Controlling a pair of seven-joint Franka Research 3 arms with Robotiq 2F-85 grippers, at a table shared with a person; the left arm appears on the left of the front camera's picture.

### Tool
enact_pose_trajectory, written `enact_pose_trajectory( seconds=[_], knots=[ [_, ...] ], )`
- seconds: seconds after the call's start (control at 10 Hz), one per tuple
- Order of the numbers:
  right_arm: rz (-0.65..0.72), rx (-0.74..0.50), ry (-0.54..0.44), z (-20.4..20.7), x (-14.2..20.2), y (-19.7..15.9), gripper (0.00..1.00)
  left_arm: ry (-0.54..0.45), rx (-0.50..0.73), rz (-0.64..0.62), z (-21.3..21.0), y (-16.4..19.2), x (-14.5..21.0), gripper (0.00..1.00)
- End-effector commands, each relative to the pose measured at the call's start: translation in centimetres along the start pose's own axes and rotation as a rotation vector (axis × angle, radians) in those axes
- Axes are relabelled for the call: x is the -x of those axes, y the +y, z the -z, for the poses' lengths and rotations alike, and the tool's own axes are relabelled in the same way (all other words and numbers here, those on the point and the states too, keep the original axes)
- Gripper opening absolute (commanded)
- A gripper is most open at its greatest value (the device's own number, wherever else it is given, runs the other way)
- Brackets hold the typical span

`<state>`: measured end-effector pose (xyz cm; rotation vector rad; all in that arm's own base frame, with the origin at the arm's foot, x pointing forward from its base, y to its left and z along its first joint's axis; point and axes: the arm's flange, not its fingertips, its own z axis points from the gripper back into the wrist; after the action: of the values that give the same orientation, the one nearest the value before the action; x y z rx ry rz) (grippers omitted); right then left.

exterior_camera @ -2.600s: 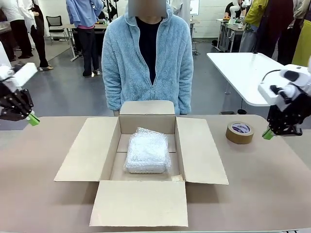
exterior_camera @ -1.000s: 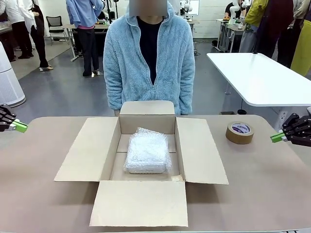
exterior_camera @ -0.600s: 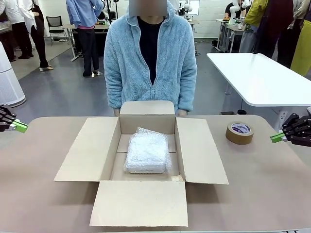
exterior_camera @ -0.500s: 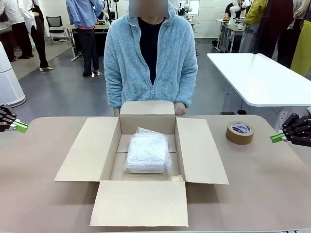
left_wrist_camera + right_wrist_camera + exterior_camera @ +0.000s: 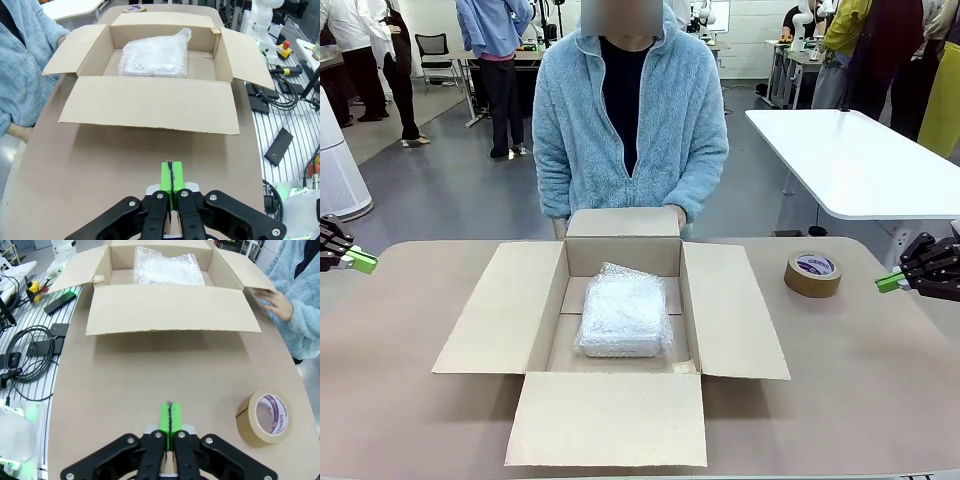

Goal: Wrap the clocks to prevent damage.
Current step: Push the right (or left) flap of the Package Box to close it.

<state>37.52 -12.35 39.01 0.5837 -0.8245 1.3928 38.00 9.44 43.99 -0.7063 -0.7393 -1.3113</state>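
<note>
Two grippers wait apart in the front view. The left gripper (image 5: 360,261) is at the left edge of the table (image 5: 880,400) and the right gripper (image 5: 890,282) at its right edge. Both are clenched on nothing, probably to leave the middle free for the person.

The clocks (image 5: 623,310), one bubble-wrapped bundle, lie on the floor of the open cardboard box (image 5: 500,310) at mid-table. The person's hand (image 5: 675,213) is on the far flap, perhaps to fold it. The tape roll (image 5: 813,273) sits near the right edge, handy for sealing.

In the left wrist view, the green pads (image 5: 166,175) are pressed together and point across bare table at a spread flap.

In the right wrist view, the pads are likewise shut and empty. The tape roll is close by, and the hand touches a flap corner.
</note>
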Motion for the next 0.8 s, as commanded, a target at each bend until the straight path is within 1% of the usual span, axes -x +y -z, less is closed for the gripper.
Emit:
enact_pose_trajectory(
  seconds=[0.0,0.7],
  knots=[
    [-0.013,0.012,-0.025,0.2,-0.01,0.08,0.01,-0.022,-0.002,0.008,0.0,0.11,0.0,0.0],
    [-0.013,0.012,-0.025,0.2,-0.01,0.08,0.01,-0.022,-0.002,0.008,0.0,0.11,0.0,0.0]
  ],
)
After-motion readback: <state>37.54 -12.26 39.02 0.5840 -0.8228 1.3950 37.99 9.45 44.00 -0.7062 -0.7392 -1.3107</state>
